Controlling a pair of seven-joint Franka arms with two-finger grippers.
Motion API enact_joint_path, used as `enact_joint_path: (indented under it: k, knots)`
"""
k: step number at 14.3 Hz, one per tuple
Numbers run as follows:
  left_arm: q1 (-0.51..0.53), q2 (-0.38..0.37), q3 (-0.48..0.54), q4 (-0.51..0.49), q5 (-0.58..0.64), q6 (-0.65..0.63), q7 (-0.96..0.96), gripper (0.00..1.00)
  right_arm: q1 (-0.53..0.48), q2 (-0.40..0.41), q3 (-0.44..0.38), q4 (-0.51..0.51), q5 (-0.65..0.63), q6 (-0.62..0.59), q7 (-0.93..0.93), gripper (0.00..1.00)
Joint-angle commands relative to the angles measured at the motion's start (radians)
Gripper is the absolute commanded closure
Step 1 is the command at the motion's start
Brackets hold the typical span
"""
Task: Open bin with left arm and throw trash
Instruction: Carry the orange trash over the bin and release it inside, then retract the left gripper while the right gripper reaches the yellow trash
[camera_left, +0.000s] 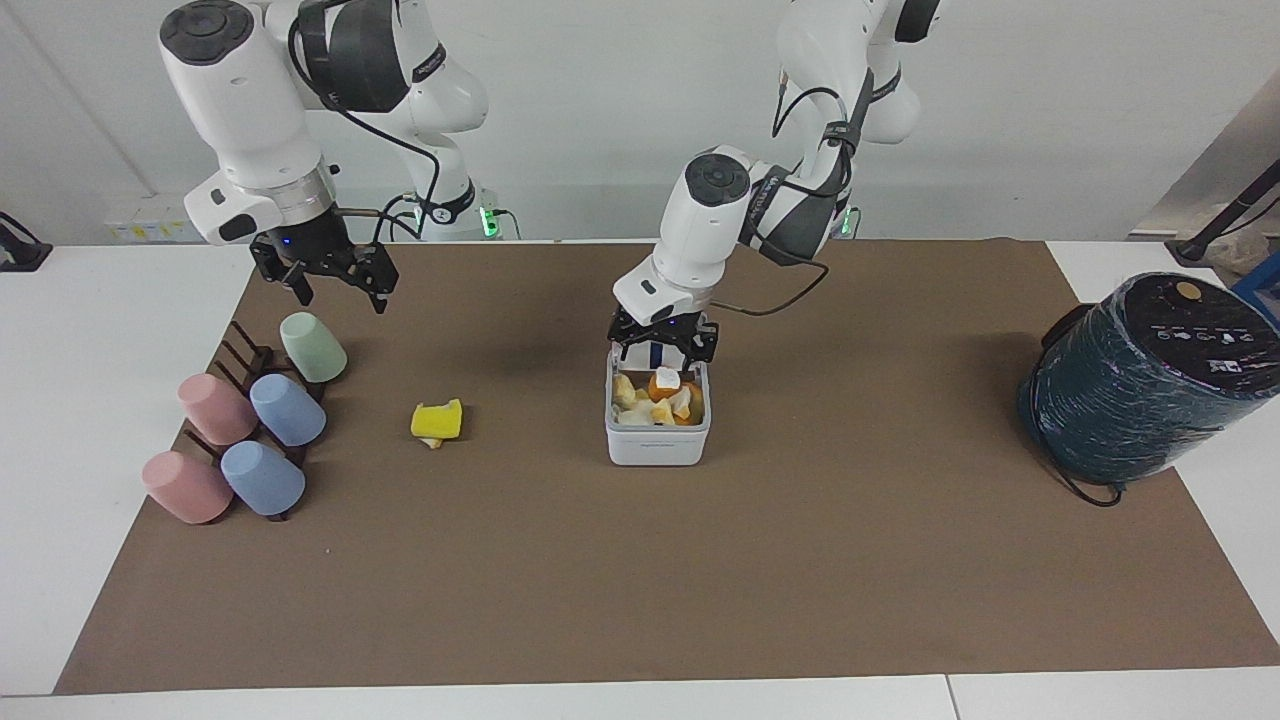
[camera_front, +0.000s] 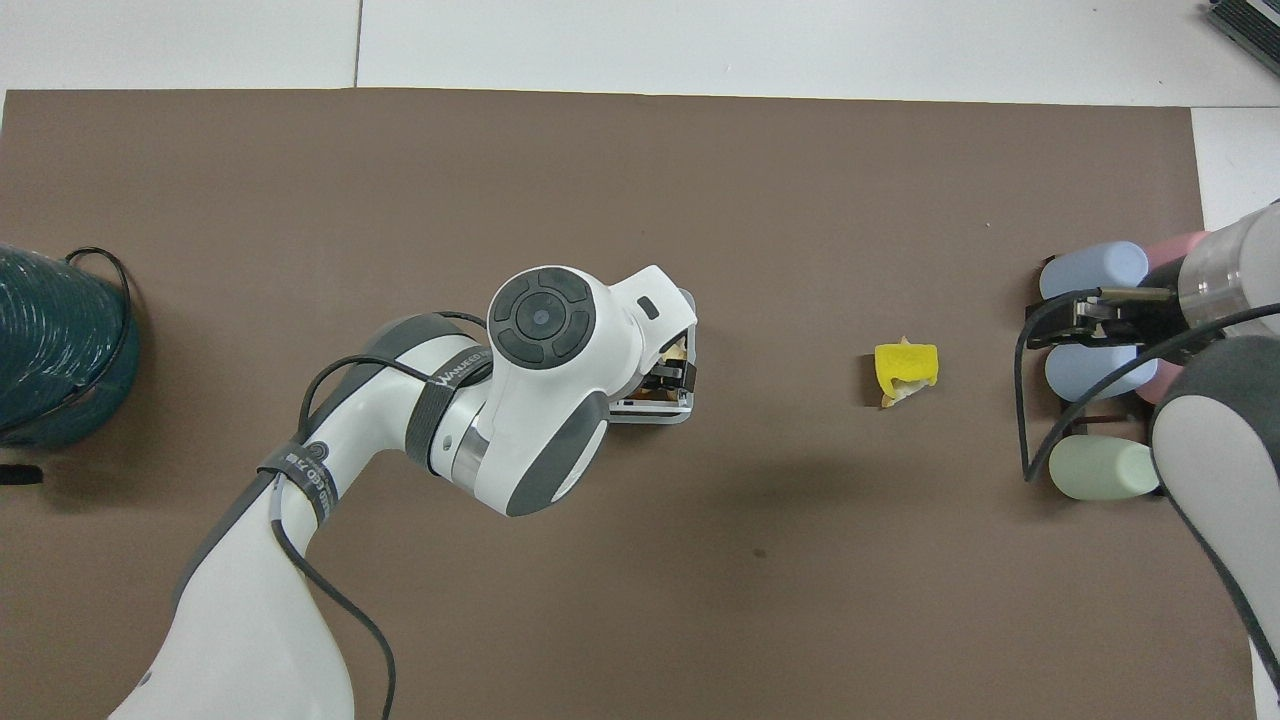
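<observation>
Bin (camera_left: 656, 444) first: it sits mid-worktop on the brown mat (camera_left: 800, 560), about midway between the two arms' ends, with its lid swung up on the edge nearer the robots. A blue stripe shows on the raised lid just under the left hand (camera_left: 662, 348). The box is open so that scraps can drop straight in, and several already lie inside: cream, yellow and orange pieces (camera_left: 655, 396) heaped near the rim.

That left hand is just above the bin's opening, close to the raised lid, fingers spread wide with nothing between them. My reading is that it is rising out of the bin, though whether it touches the lid I cannot tell. In the overhead view the arm's wrist covers most of the bin (camera_front: 682, 412).

One yellow scrap (camera_left: 437, 420) lies on the mat, toward the right arm's end, well apart from the bin; it looks like the piece not yet thrown away.

The right hand (camera_left: 325, 278) waits in the air over the rack of pastel cups (camera_left: 250, 430), fingers apart and empty.

A dark teal wrapped cylinder (camera_left: 1140, 385) stands at the left arm's end.

Lettering runs along the left arm's forearm band (camera_front: 455, 373), but I cannot read it reliably; a small mark on the bin's front is too small to read.
</observation>
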Motion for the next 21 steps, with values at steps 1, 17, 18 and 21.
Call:
enact_joint_path:
  k: [1, 17, 18, 21]
  knots:
    - [-0.01, -0.005, 0.01, 0.079, -0.004, -0.115, 0.004, 0.0, -0.032, -0.019, 0.008, -0.019, 0.024, -0.017, -0.035, 0.0]
    - [0.541, -0.101, 0.021, 0.263, 0.004, -0.353, 0.22, 0.0, 0.029, 0.067, 0.014, -0.445, 0.024, 0.742, -0.021, 0.0]
    - [0.565, -0.108, 0.021, 0.262, 0.007, -0.374, 0.22, 0.0, 0.029, 0.07, 0.014, -0.463, 0.024, 0.758, -0.021, 0.0]
    - [0.583, -0.123, 0.02, 0.26, 0.14, -0.443, 0.223, 0.0, 0.024, 0.102, 0.012, -0.517, 0.023, 0.849, -0.039, 0.0]
